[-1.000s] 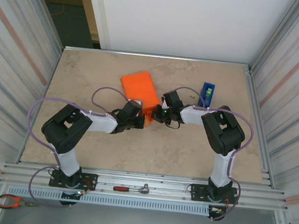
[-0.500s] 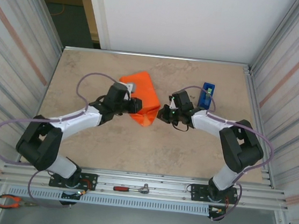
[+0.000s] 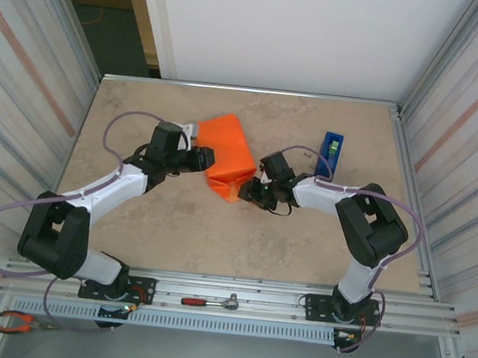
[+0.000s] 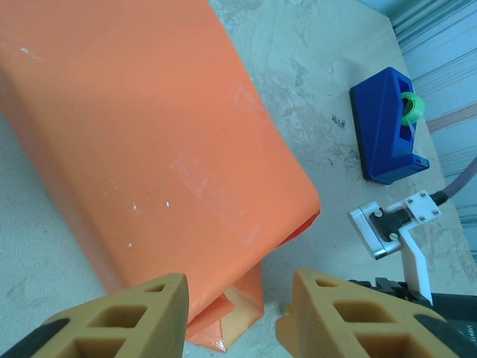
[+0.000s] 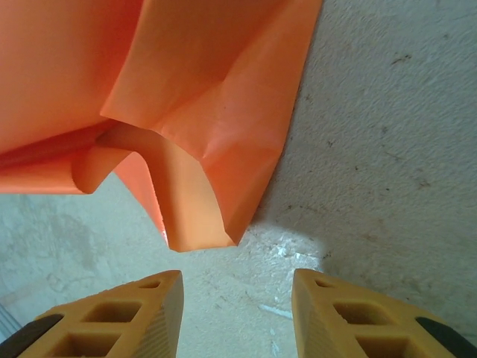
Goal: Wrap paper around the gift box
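Observation:
The orange paper [image 3: 229, 150] is folded around a flat package in the middle of the table, with clear tape strips across its top [image 4: 201, 179]. The gift box is hidden under the paper. A loose folded flap [image 5: 216, 149] sticks out at the package's near end [image 4: 231, 317]. My left gripper [image 3: 204, 159] stands open at the package's left side; in its wrist view the left gripper [image 4: 240, 294] frames the near flap without touching it. My right gripper [image 3: 251, 190] is open by the near corner, and the right gripper [image 5: 236, 287] hangs over bare table just short of the flap.
A blue tape dispenser [image 3: 329, 155] with a green roll [image 4: 387, 123] stands to the right of the package. A ratchet wrench [image 3: 208, 301] lies on the front rail and pliers [image 3: 20, 321] lie at the bottom left. Corrugated walls close both sides.
Both grippers have opened and let go of the paper at the package's near end. The left arm swung out to the left side of the package. The package stayed in place.

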